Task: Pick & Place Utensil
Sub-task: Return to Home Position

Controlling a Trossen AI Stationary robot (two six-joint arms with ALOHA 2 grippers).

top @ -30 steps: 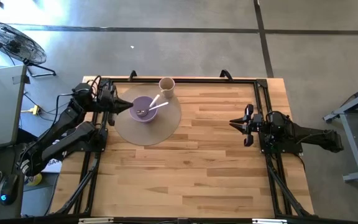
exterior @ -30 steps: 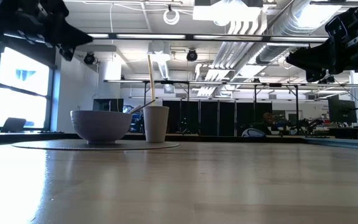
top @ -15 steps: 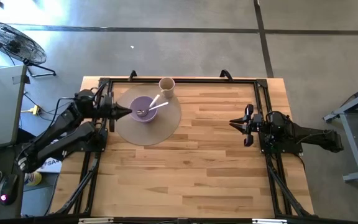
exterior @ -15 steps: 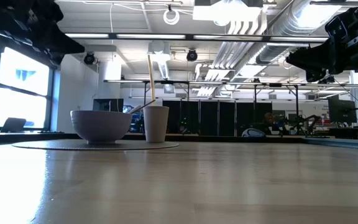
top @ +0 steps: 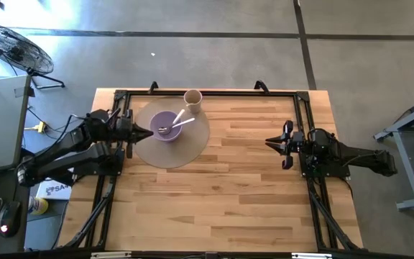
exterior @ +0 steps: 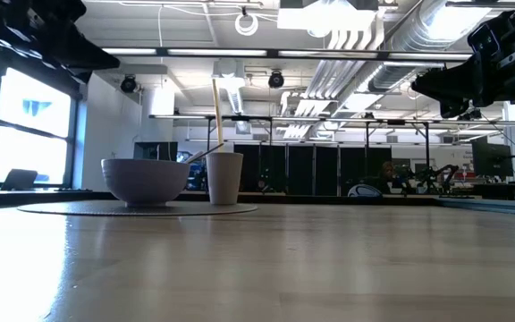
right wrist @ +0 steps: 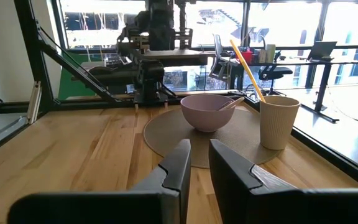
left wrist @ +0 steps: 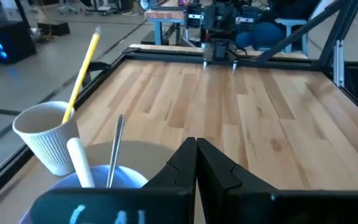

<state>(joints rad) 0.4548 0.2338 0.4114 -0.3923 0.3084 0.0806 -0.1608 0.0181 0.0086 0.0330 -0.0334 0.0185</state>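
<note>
A silver spoon lies in the violet bowl on the round brown mat, and a yellow straw stands in the white cup beside it. The left gripper hovers at the mat's edge with its fingers pressed together. The right gripper has its fingers narrowly apart.

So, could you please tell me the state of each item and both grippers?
violet bowl: upright on the brown mat.
silver spoon: leaning in the bowl.
white cup: upright, holding the straw.
yellow straw: leaning in the cup.
left gripper: shut, empty.
right gripper: slightly open, empty.
</note>
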